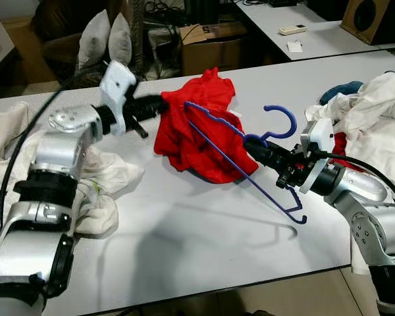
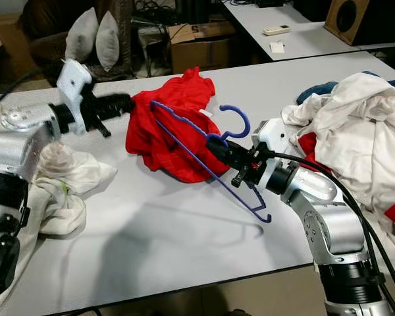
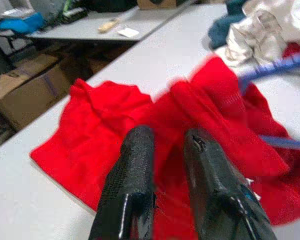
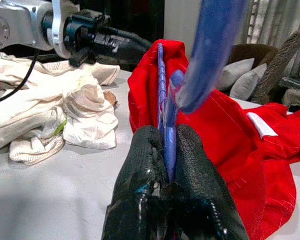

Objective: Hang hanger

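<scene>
**Hanger held in the shirt, both grippers engaged**

I had the right gripper clenched on the blue hanger, its two black fingers pressed on either side of the hanger's neck, just below the hook. The hook curled up and back above the gripper, over the white table. One arm of the hanger ran forward into the red shirt; the other end stuck out past the right wrist toward the table's near edge, lifted off the surface and tilted.

The left gripper was at the shirt's far left edge. In the left wrist view its fingers stood a little apart with red cloth showing between them; I could not tell whether they actually gripped the fabric. The shirt was bunched and partly raised between the two grippers, its lower folds resting on the table.

A heap of white cloths lay beside my left arm, near the table's left edge. Another pile of white laundry with a dark blue piece sat on the right side, behind my right arm. Two grey cushions showed beyond the table.
</scene>
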`<state>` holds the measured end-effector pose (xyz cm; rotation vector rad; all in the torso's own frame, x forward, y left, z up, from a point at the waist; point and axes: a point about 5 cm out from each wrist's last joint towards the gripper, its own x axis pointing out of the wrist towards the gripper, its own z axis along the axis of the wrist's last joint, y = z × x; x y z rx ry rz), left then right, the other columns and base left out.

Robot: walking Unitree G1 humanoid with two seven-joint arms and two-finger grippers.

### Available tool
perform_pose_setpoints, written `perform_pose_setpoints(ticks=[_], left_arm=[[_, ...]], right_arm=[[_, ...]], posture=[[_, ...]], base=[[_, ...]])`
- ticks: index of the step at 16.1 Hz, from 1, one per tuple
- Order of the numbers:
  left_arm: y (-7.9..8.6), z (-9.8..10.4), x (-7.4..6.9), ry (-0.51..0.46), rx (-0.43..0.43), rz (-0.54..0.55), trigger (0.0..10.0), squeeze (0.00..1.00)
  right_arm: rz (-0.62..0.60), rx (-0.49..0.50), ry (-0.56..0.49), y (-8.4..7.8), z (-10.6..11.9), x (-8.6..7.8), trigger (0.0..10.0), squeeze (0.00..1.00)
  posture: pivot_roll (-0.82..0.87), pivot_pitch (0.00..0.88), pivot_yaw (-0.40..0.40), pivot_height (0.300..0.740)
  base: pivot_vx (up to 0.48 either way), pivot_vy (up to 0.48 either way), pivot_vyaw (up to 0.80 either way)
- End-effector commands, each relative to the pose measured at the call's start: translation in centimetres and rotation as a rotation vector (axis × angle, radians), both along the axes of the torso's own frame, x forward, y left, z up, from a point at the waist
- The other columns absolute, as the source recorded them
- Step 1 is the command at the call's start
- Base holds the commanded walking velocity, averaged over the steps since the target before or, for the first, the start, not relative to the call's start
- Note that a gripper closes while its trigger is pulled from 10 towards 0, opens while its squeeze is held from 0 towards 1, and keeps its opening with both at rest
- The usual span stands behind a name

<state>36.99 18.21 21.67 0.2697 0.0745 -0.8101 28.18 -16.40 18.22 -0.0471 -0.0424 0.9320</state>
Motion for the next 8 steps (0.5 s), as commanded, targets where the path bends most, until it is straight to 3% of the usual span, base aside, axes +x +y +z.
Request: perform_pose_setpoints(ticks=[1, 3, 8], left_arm=[[-0.4, 0.1, -0.2, -0.020, 0.029, -0.042, 10.0, 0.00], [-1.7, 0.6, -0.8, -0.045, -0.066, -0.160, 10.0, 0.00], [-3.1, 1.0, -2.6, -0.026, -0.100, -0.381, 10.0, 0.00]], right_arm=[[0.008, 0.015, -0.035, -0.2, 0.7, -0.1, 10.0, 0.00], [0.031, 0.002, -0.029, -0.2, 0.7, -0.3, 10.0, 0.00], [0.033, -0.108, -0.019, -0.7, 0.0, -0.2, 10.0, 0.00]], posture=[[-0.02, 0.000, 0.084, 0.740], [-0.02, 0.000, 0.082, 0.740], [-0.03, 0.000, 0.084, 0.740]], base=[[0.000, 0.000, 0.00], [0.000, 0.000, 0.00], [0.000, 0.000, 0.00]])
